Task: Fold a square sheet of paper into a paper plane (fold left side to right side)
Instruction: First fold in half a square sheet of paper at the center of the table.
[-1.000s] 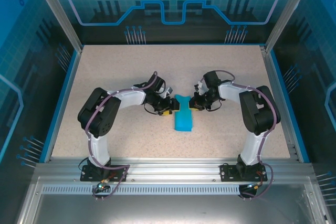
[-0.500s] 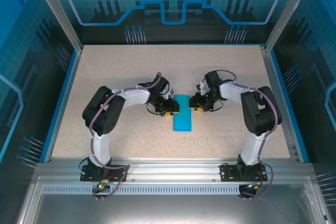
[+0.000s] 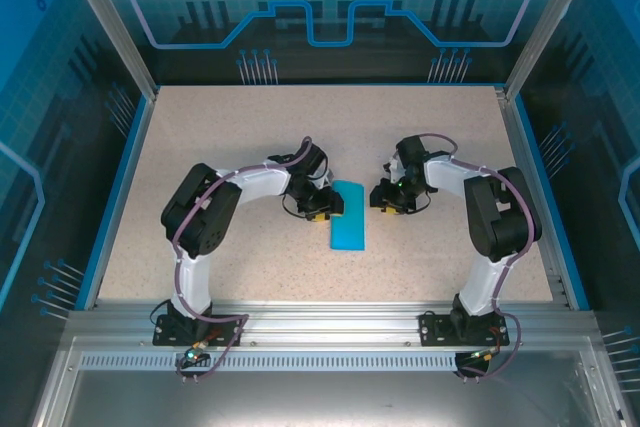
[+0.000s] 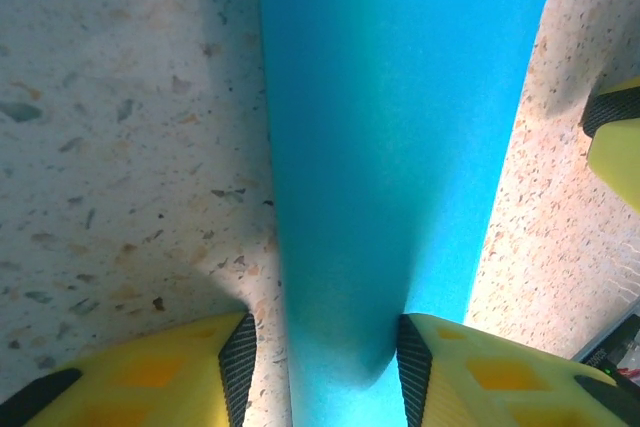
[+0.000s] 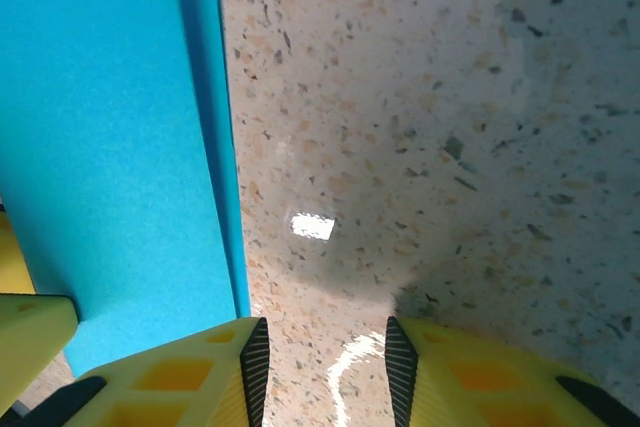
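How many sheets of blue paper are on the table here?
1. The folded blue sheet lies in the middle of the table, the left gripper astride it, the right gripper beside it. A second sheet underneath could be hidden.

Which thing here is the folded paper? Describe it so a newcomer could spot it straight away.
On the speckled beige table, look near the middle, between the left claw and the right claw. The paper lies there, a narrow folded strip pointing away from the arm bases. Its plain bright blue sets it apart from the black-and-yellow claws beside it.
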{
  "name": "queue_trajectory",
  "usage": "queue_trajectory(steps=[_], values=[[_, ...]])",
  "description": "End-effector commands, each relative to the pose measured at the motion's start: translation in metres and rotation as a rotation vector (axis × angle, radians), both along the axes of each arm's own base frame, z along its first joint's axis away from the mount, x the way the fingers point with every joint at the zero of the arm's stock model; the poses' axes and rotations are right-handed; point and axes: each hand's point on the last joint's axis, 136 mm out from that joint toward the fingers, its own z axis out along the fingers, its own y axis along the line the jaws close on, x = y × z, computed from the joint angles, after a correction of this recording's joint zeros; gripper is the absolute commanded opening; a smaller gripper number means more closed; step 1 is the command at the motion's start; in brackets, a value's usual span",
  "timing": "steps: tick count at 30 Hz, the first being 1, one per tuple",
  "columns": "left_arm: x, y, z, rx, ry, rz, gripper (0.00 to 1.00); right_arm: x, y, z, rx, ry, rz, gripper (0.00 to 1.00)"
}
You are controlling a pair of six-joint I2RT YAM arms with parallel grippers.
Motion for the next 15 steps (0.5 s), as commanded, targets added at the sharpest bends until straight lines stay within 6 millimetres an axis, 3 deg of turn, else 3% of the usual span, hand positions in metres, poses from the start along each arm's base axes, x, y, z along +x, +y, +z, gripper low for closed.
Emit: queue_trajectory(steps=[1, 15], values=[[-0.0153, 0.0005, -0.0181, 0.058, 0.049, -0.048, 0.46, -0.0045, -0.0084, -0.0008, -0.019, 0.016, -0.015, 0.38], [-0.0187, -0.0009, -0.0246, 0.089, 0.072, -0.065, 0.47, -0.0046, -0.0085, 0.0014, -0.014, 0.012, -0.016, 0.38]])
